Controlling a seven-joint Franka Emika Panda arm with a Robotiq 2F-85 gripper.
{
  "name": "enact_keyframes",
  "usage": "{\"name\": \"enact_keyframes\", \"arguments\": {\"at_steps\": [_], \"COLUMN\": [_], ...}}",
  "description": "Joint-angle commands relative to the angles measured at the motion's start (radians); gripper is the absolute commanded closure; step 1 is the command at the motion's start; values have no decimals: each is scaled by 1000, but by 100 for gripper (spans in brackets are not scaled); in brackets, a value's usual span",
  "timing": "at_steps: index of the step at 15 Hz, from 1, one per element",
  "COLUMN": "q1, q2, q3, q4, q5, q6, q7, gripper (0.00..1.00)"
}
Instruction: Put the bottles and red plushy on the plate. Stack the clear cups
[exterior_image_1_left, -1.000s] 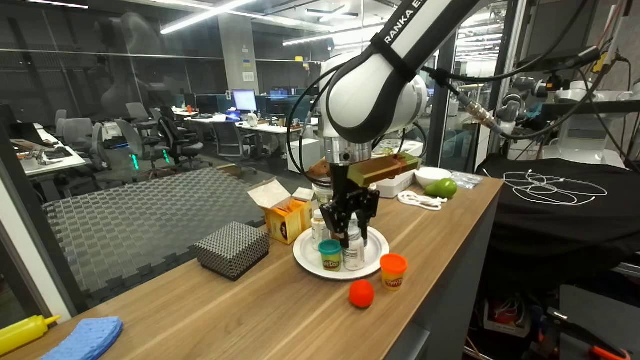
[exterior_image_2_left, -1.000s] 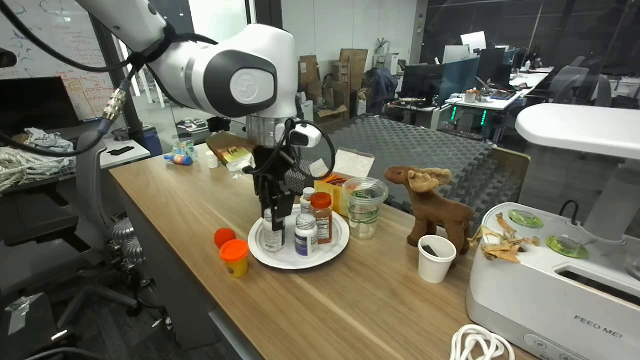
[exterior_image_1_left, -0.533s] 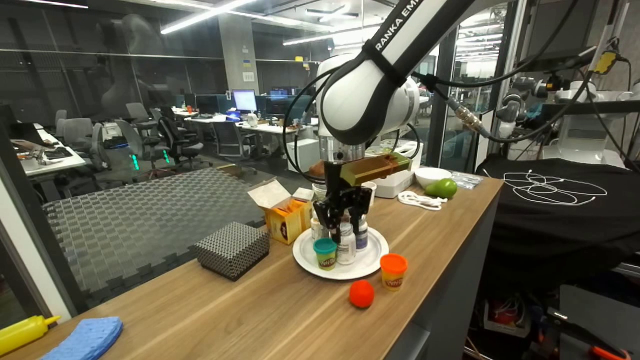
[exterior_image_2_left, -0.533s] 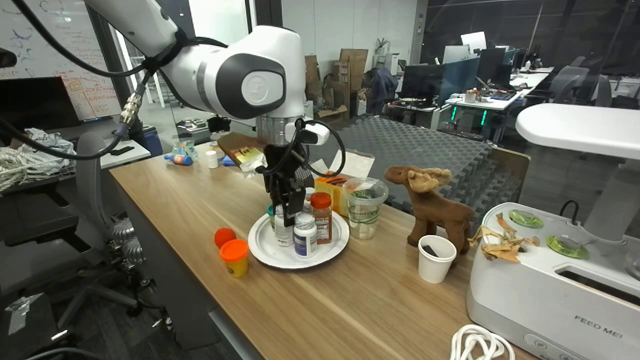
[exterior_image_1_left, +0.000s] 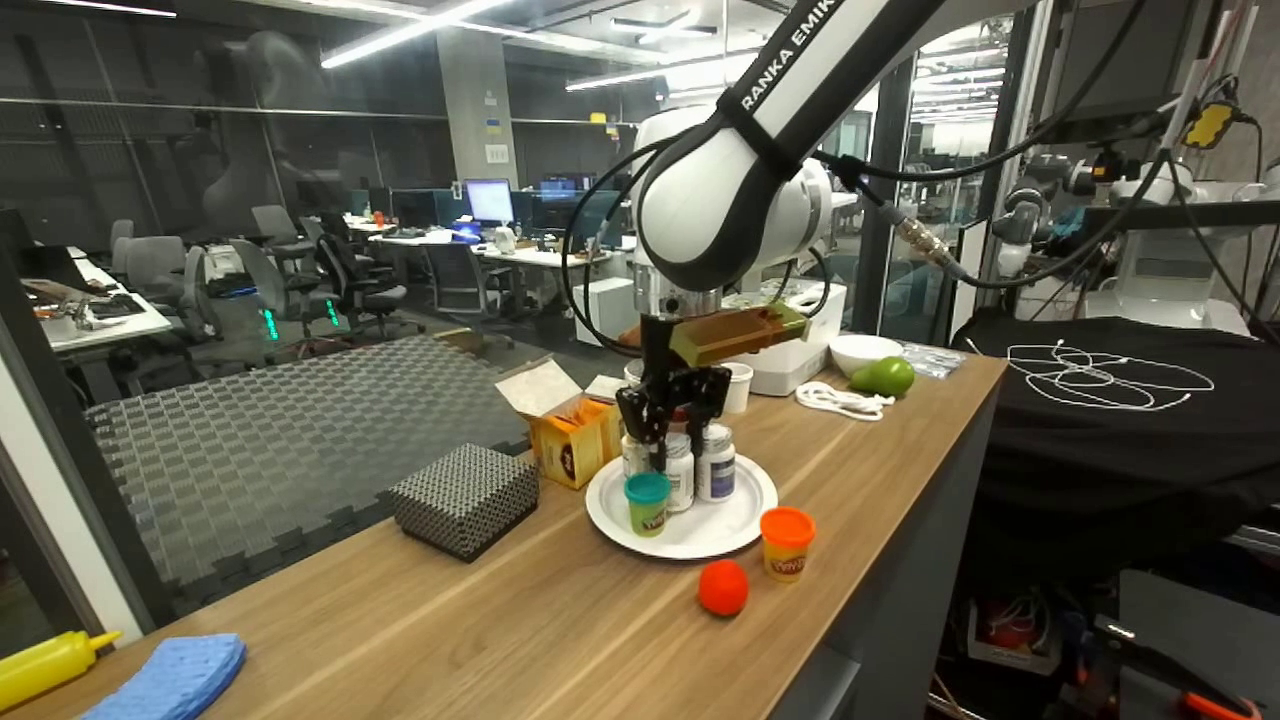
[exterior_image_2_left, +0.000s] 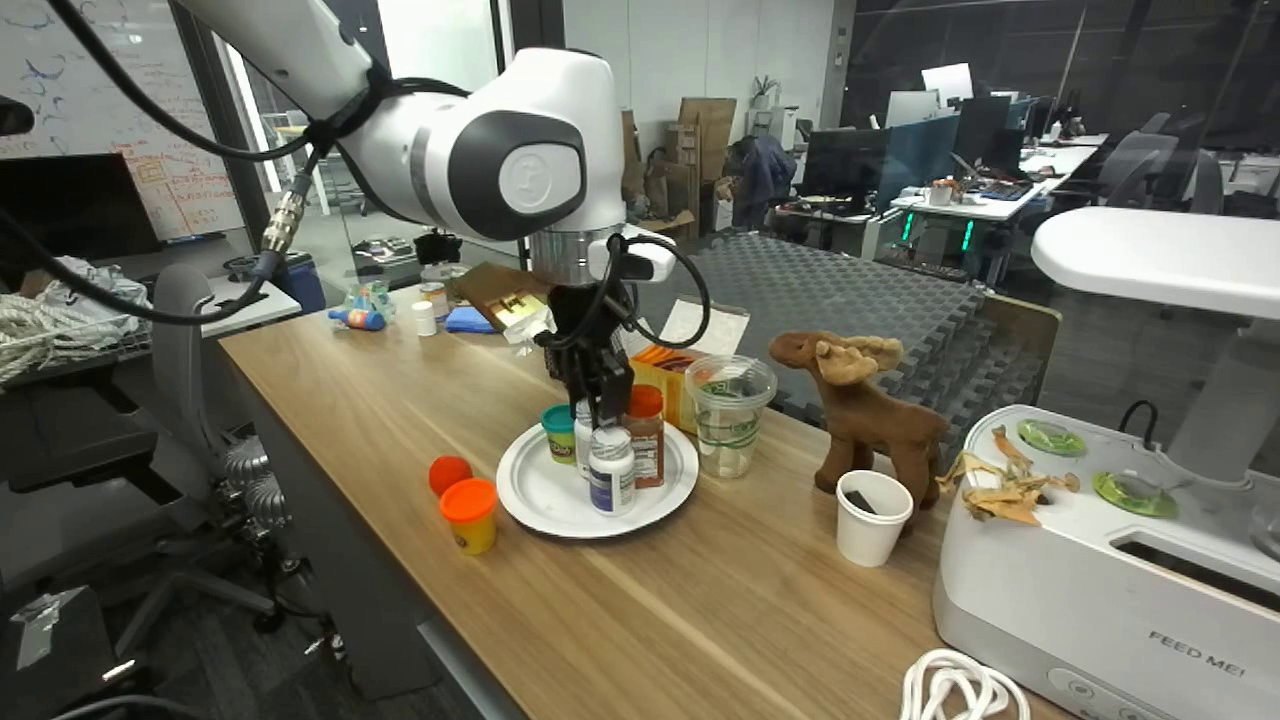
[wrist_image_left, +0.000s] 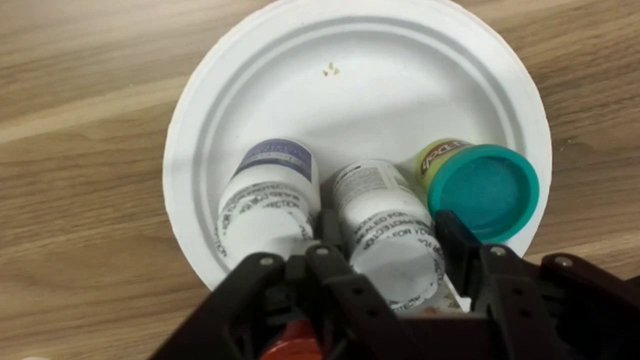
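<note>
1. The arm (exterior_image_1_left: 700, 215) reaches down over the plate (exterior_image_1_left: 722, 535), with the gripper (exterior_image_1_left: 678, 460) pointing downward among the bottles.
2. Its two fingers (wrist_image_left: 454, 245) are closed on a white bottle (wrist_image_left: 392, 250), one against each side, parted only by its width.
3. That bottle has a pale label and a printed cap seal; it is upright, on or just above the plate, I cannot tell which.
4. A purple-labelled bottle (exterior_image_2_left: 611, 490) stands on the plate just beside one finger, with a red-capped bottle (exterior_image_2_left: 646, 450) near it.
5. A teal-lidded tub (wrist_image_left: 482, 192) crowds the other finger.
6. The red plushy (exterior_image_1_left: 723, 587) sits on the table (exterior_image_1_left: 450, 630), near an orange-lidded tub (exterior_image_1_left: 787, 545).
7. A clear cup (exterior_image_2_left: 728, 430) stands just beside the plate.
</note>
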Motion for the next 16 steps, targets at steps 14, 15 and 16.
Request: {"name": "enact_keyframes", "arguments": {"at_steps": [14, 15, 16], "q1": [6, 7, 8], "q2": [-40, -46, -55], "q3": [9, 10, 11], "q4": [-3, -5, -9], "q5": [22, 21, 20], "q6": [18, 9, -4], "q7": [-41, -43, -42], "gripper": [0, 0, 0]}}
